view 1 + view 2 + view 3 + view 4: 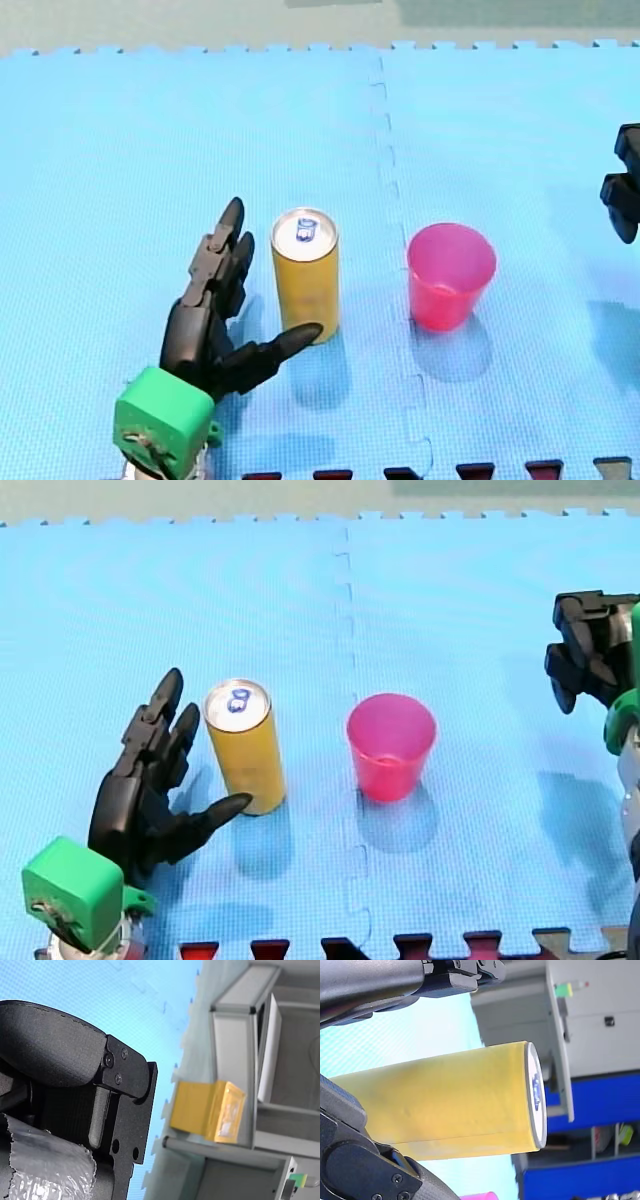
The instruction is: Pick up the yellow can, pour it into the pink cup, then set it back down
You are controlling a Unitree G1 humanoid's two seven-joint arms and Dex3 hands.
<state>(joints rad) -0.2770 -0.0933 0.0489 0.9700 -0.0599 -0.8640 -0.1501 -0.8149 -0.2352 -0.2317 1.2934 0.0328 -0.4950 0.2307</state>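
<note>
At the lower left of the head views, the left robot hand [215, 310], black with a green block at its wrist, is spread wide beside the tall yellow metal can [306, 275] and has no hold on it. Its two long fingers stand along the can's left side with a gap between, and its thumb reaches to the can's base, seemingly to cradle it for a sideways grasp. The second wrist view shows the can lying between the fingers, unclamped. The can stands upright on the blue foam puzzle mat [120, 150], left of centre, top unopened. Near it to the right stands the pink plastic cup [449, 277], mouth up, within easy pouring reach. The right robot hand [585, 650] hangs at the right edge, holding nothing, well clear of the cup.
</note>
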